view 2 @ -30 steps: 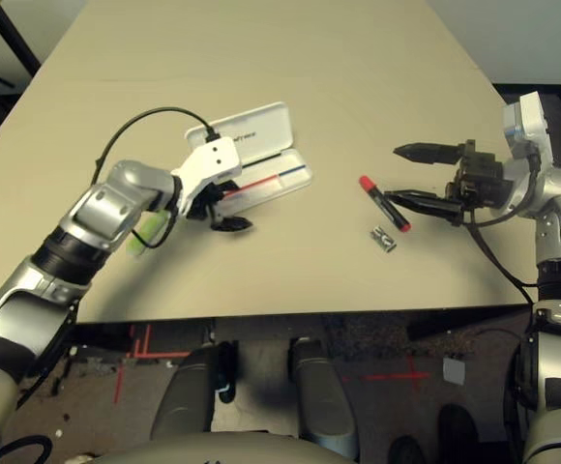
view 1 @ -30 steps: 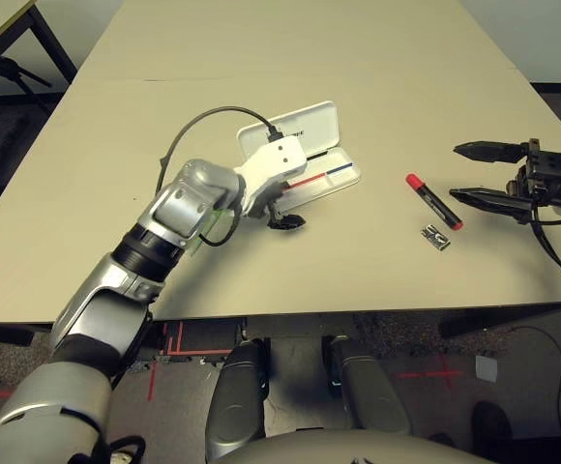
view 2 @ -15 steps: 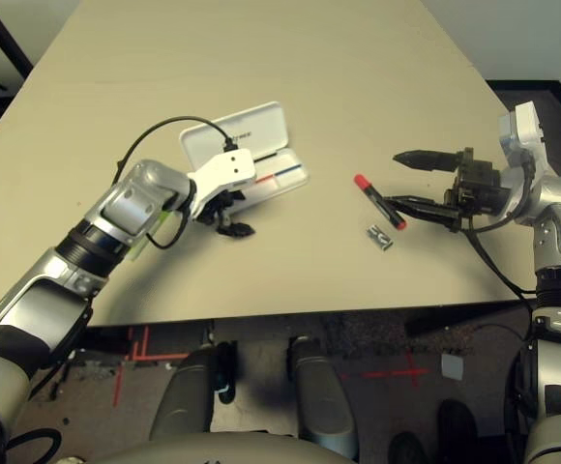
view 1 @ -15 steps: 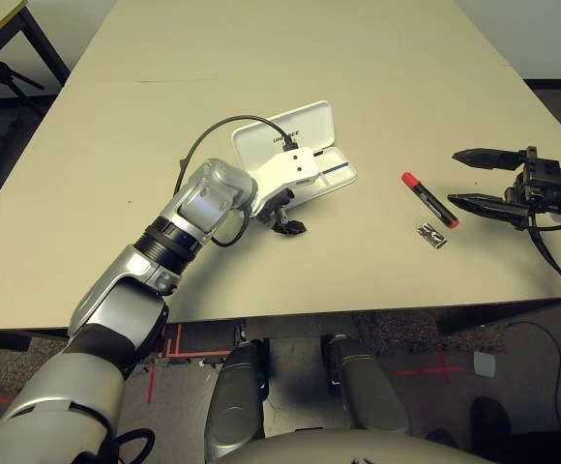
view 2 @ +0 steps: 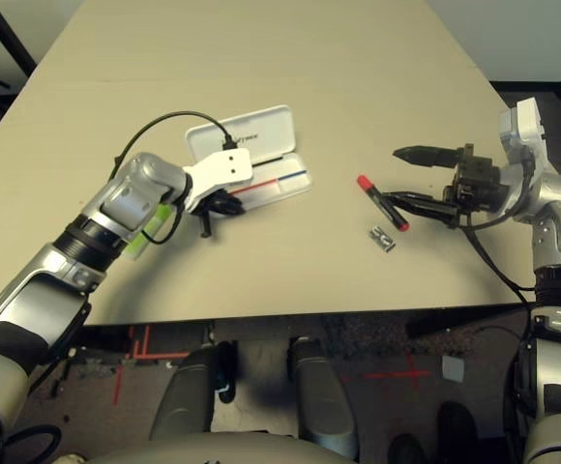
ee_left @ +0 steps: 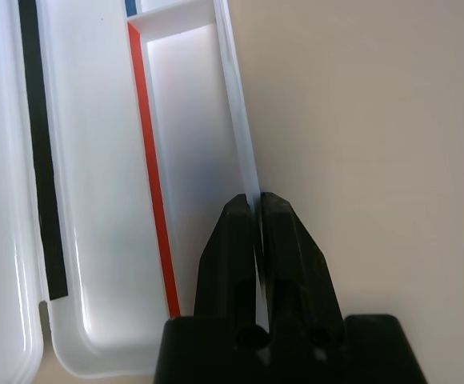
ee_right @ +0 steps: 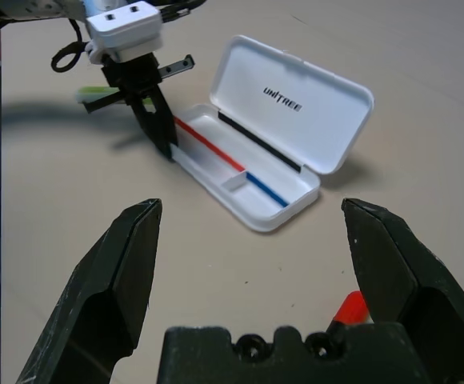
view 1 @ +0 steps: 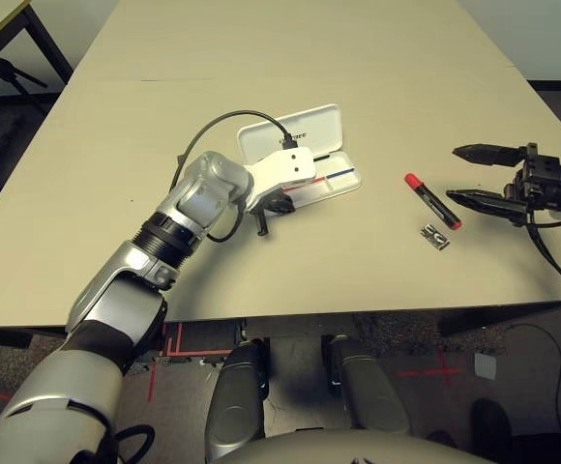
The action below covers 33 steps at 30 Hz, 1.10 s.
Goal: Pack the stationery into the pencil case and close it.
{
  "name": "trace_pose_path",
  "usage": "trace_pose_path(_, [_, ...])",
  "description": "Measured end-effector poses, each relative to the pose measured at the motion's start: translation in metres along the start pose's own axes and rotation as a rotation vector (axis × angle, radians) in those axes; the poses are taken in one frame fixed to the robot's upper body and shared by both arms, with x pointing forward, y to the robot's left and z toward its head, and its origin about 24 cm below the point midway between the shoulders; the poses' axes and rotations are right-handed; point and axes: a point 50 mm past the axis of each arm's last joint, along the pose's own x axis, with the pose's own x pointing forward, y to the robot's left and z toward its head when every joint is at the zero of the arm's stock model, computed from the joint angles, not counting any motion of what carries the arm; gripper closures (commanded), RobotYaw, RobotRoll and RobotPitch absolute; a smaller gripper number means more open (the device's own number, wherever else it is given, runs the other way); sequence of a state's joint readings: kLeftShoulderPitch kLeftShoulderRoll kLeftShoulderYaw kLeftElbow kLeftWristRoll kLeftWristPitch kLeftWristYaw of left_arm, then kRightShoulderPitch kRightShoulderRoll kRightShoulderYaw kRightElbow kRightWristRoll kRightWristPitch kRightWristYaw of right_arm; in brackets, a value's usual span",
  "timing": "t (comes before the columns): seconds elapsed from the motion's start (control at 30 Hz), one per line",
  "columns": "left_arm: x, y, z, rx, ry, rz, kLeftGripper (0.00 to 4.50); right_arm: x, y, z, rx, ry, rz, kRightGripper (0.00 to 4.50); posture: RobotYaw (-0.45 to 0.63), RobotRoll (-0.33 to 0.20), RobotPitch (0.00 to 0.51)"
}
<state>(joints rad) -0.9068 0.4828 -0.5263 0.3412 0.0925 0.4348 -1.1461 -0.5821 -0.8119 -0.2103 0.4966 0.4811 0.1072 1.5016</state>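
Pinching the near wall of the flat white hard-plastic pencil case (ee_left: 96, 184), the left gripper (ee_left: 258, 210) steadies it, lid open. Right gripper (ee_right: 252, 232) hangs spread, just beside the red-capped black marker (view 1: 433, 201) and small black-and-silver clip (view 1: 436, 236).

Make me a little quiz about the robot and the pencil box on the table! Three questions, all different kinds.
1. True or false: the pencil case lies open on the table.
2. What is the left gripper pinching?
A. the red-capped marker
B. the front wall of the case's tray
C. the small clip
3. Fill in: the right gripper has its fingers ____, with nothing between them.

Key: 1 true. 2 B: its fingers are closed on the thin white wall of the tray. 3 open: it hovers beside the marker and the clip, which both lie on the table outside the case.
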Motion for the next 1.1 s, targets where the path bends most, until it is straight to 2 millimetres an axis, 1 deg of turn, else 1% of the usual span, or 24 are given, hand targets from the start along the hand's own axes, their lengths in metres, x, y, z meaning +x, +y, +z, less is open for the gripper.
trace_pose_path(0.13, [-0.006,-0.010,0.001,0.074,-0.043,-0.080,4.45,-0.001,-0.001,-0.002,0.039,0.004,-0.030,0.00,-0.14,0.000,0.181])
trace_pose_path(0.27, [-0.012,-0.018,0.003,0.117,-0.062,-0.116,4.45,-0.003,-0.003,-0.003,0.082,0.012,-0.074,0.00,-0.14,0.000,0.181])
trace_pose_path(0.5, [-0.030,-0.032,-0.005,0.162,-0.047,-0.132,4.45,-0.011,-0.005,-0.002,0.112,0.030,-0.162,0.00,-0.13,0.000,0.187])
trace_pose_path(0.63, [-0.028,-0.039,-0.008,0.157,-0.051,-0.150,4.45,-0.012,-0.005,-0.003,0.115,0.034,-0.192,0.00,-0.13,0.000,0.188])
trace_pose_path(0.97, [-0.023,-0.041,-0.008,0.128,-0.061,-0.140,4.45,-0.010,-0.007,-0.004,0.129,0.047,-0.253,0.00,-0.13,0.000,0.186])
trace_pose_path(1.1, [-0.021,-0.045,-0.013,0.125,-0.059,-0.145,4.45,-0.009,-0.009,-0.007,0.120,0.100,-0.340,0.00,-0.13,0.000,0.185])
